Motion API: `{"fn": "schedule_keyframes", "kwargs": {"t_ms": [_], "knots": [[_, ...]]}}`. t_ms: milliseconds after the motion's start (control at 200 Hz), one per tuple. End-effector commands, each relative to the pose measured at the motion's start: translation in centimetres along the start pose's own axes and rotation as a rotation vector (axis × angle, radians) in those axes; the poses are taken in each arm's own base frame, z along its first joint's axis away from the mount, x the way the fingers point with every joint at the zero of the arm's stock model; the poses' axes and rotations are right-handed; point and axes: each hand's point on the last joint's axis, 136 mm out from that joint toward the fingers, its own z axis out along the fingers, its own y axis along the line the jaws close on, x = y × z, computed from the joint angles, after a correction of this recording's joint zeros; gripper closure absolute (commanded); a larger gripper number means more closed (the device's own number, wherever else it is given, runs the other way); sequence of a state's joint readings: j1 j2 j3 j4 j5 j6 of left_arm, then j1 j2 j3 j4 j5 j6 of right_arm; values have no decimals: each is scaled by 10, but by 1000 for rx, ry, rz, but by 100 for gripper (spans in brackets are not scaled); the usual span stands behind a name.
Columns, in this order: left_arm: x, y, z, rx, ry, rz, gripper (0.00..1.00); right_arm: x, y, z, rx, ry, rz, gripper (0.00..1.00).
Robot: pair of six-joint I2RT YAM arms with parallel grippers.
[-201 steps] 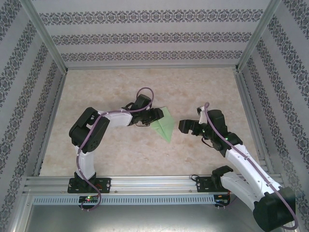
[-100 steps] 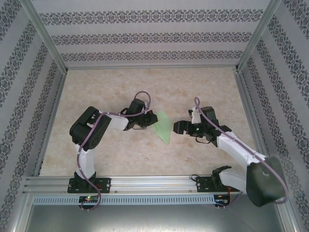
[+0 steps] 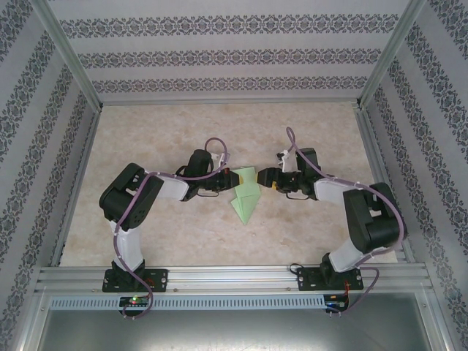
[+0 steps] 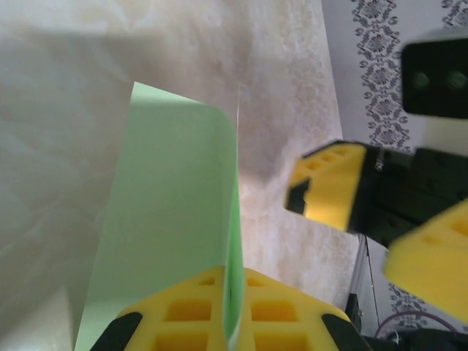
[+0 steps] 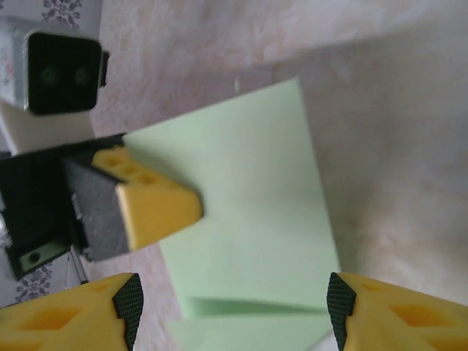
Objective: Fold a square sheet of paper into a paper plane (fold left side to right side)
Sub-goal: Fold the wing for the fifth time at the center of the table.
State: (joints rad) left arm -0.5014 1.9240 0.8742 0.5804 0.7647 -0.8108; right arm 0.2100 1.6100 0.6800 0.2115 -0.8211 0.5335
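Observation:
The paper plane [image 3: 243, 197] is a pale mint-green sheet folded to a point that faces the near edge, lying mid-table. One flap stands up from it. My left gripper [image 3: 228, 178] is at its upper left and is shut on that flap's edge; in the left wrist view the yellow fingers [image 4: 183, 314] pinch the thin green paper [image 4: 172, 212], with the gripper [image 4: 232, 285] closed flat on it. My right gripper [image 3: 264, 178] faces it from the right and is open. In the right wrist view the green flap [image 5: 248, 212] lies between its wide-set tips, the gripper [image 5: 234, 311] touching nothing.
The beige marbled tabletop [image 3: 168, 131] is walled by patterned panels and metal rails [image 3: 219, 276]. The two grippers stand close, tip to tip, over the paper. The left gripper's yellow finger [image 5: 157, 205] lies against the flap in the right wrist view.
The left gripper closed on the paper's flap and stayed nearly in place. The right arm swung in from the right to the paper, its jaws narrowing. The paper's point turned toward the near edge.

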Motion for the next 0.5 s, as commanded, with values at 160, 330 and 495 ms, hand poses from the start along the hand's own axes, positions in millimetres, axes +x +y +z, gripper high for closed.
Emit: {"fn": "schedule_keyframes", "kwargs": {"t_ms": [160, 330, 495], "knots": [[-4, -18, -7, 83, -1, 91, 100, -8, -3, 15, -112, 28, -56, 33], [-3, -17, -6, 87, 8, 89, 100, -5, -5, 23, -164, 47, -51, 40], [-2, -13, -3, 82, 17, 77, 100, 1, -3, 30, -195, 78, -53, 49]]}}
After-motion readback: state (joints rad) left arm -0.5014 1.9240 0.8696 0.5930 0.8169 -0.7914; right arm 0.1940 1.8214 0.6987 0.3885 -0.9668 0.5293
